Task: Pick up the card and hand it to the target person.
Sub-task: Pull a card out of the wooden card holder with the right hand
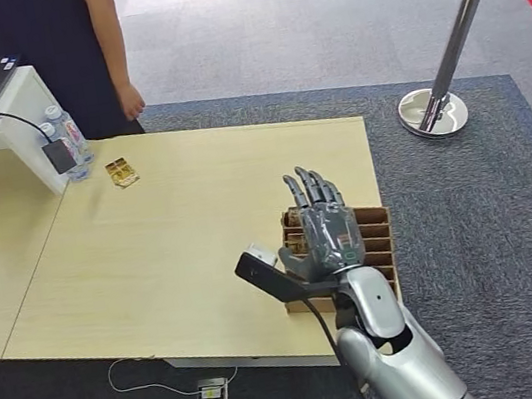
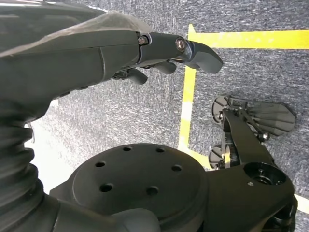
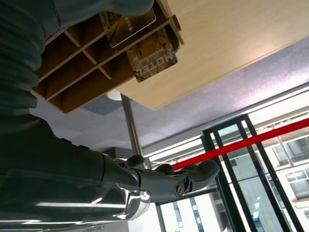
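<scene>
Our right hand [image 1: 321, 226] hovers fingers spread and seemingly empty over the slotted cardboard box [image 1: 376, 233] at the table's near right, where the card [image 3: 155, 55] stands ready for pinching.

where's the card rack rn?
Head view: the slotted brown card rack sits at the table's near right corner, partly hidden under the right hand. Right wrist view shows cards in its slots.

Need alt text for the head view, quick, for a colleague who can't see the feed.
The robot's right hand, fingers spread, hovers over a slotted cardboard card holder at the near right of a light wooden table. A person stands at the far left, near two water bottles and a loose card.
</scene>
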